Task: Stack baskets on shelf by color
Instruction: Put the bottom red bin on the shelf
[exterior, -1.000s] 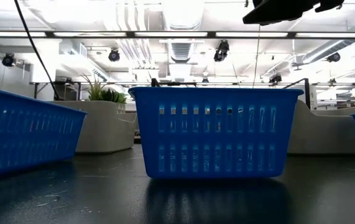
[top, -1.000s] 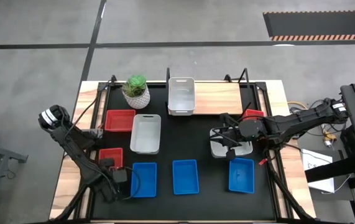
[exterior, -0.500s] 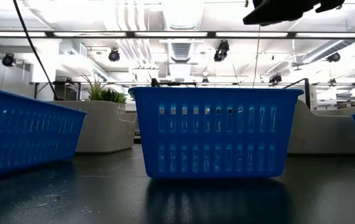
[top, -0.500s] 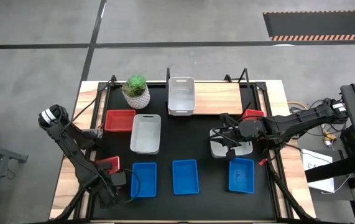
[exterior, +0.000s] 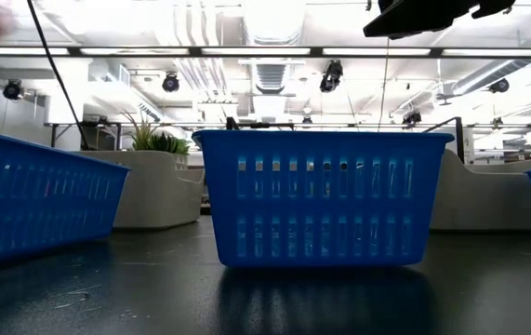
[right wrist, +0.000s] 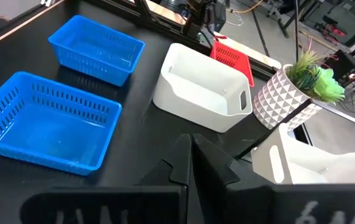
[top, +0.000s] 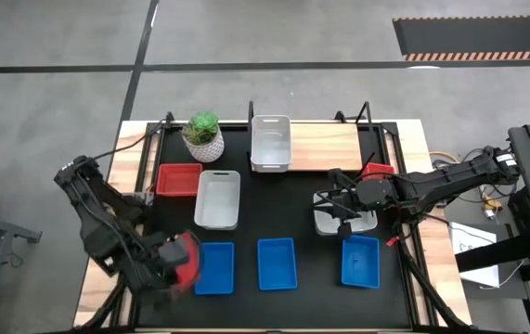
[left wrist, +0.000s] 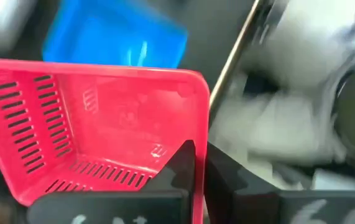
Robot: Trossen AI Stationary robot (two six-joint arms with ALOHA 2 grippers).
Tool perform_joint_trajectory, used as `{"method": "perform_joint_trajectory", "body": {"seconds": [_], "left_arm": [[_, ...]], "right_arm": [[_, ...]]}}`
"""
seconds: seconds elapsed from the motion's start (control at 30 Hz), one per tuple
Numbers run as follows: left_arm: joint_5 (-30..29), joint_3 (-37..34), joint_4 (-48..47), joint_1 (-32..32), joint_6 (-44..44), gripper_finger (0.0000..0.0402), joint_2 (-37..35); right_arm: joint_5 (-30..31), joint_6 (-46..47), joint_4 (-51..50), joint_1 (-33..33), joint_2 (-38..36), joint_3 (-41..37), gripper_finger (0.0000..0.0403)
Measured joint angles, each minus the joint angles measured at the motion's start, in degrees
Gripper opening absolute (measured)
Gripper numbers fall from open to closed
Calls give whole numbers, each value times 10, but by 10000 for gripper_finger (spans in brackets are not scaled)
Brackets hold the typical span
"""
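The left gripper (top: 174, 263) hangs over the table's front-left corner, clamped on the rim of a red basket (top: 187, 259) that it holds tilted and clear of the table (top: 306, 199), just beside the left blue basket (top: 215, 268). In the left wrist view the dark fingers (left wrist: 188, 163) pinch the red basket's (left wrist: 102, 124) wall, with a blue basket (left wrist: 112, 40) beyond it.

The right gripper (top: 337, 210) sits over a white basket (top: 362, 221) near the table's right edge, fingers closed together with nothing visibly between them; the right wrist view shows the closed fingers (right wrist: 193, 158) above the dark tabletop.

Three blue baskets line the table's front edge: left, middle (top: 277, 263) and right (top: 361, 261). A second white basket (top: 217, 199) stands mid-table, left of centre. Another red basket (top: 178, 180) lies by the left edge, behind the gripper. A third red basket (top: 377, 172) peeks out at the right edge, partly under the right arm.

The shelf (top: 325, 147) runs along the table's back edge; a white basket (top: 270, 142) stands on its left end. The plant pot (top: 203, 135) stands at the back-left corner, just left of the shelf.
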Motion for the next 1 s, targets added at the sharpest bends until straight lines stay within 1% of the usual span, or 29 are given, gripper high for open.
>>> {"method": "perform_joint_trajectory", "body": {"seconds": [0.07,0.1,0.27,0.43,0.5,0.6,0.77,0.87,1.0], "left_arm": [[-60,16,10,26,58,0,0],[-85,20,25,40,101,0,0],[-205,14,129,116,344,0,3],[-309,11,248,196,585,0,49],[-310,12,296,229,666,0,75],[-293,23,303,273,721,0,111],[-235,25,305,333,726,0,158],[-210,25,315,355,732,0,187],[-177,27,344,377,762,0,219]], "right_arm": [[0,0,-2,0,0,-2,9],[0,-1,-5,0,0,-2,9],[2,-11,-24,0,-2,-3,9],[2,9,-45,0,-15,-3,9],[2,22,-65,0,-23,-4,9],[2,47,-68,0,-43,-12,9],[3,52,-62,0,-89,-31,9],[2,51,-57,0,-118,-44,9],[2,55,-56,0,-153,-63,9]]}}
